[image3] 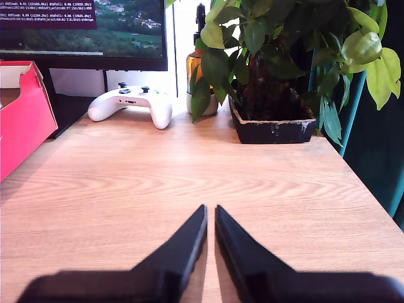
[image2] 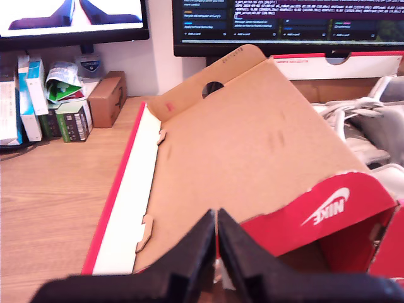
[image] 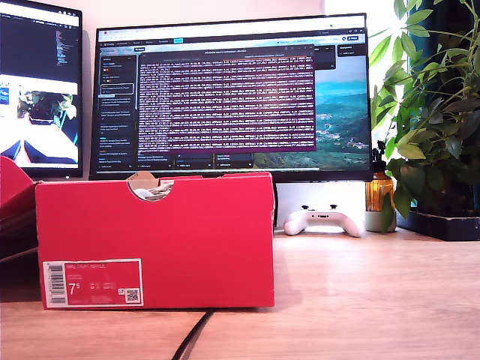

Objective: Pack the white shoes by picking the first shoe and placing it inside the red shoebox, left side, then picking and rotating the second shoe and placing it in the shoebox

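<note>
Both white shoes (image2: pixel 372 136) lie inside the red shoebox (image: pixel 154 240); our first end effector (image2: pixel 216 243) and second end effector (image3: pixel 210 237) are narrowed on nothing, so we judge packing complete, only retreat remaining

The white shoes (image2: pixel 372 126) lie mostly hidden inside the red shoebox (image: pixel 154 240)

My first gripper (image2: pixel 217 218) hangs level, black fingers pressed nearly together at the tips. My second gripper (image3: pixel 210 211) matches it: low, pointing ahead, tips almost touching, nothing between them.
</note>
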